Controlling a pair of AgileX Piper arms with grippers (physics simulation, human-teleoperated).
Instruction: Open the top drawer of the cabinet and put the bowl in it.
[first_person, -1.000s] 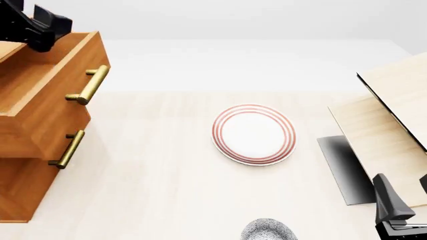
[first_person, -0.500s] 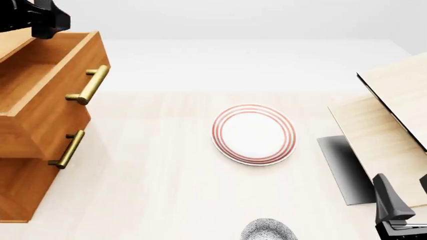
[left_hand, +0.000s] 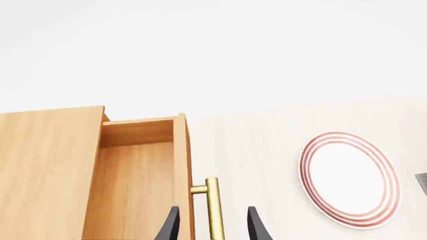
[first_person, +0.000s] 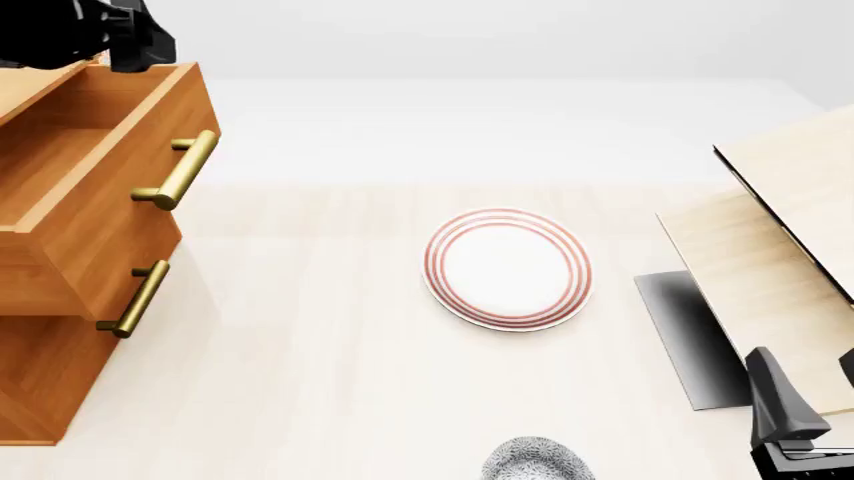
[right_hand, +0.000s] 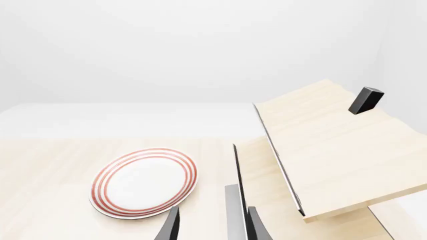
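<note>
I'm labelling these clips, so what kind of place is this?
Probably a simulated tabletop test scene, not a real room: a cabinet, a plate and a bowl on a pale table, blank white surroundings.

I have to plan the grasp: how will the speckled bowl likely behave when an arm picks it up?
Only part of the bowl shows at the front view's near edge. It looks rigid, so it probably won't flex. Its rounded wall may slip between the jaws; gripping the rim seems safer. It sits upright on the table, so it is unlikely to roll.
</note>
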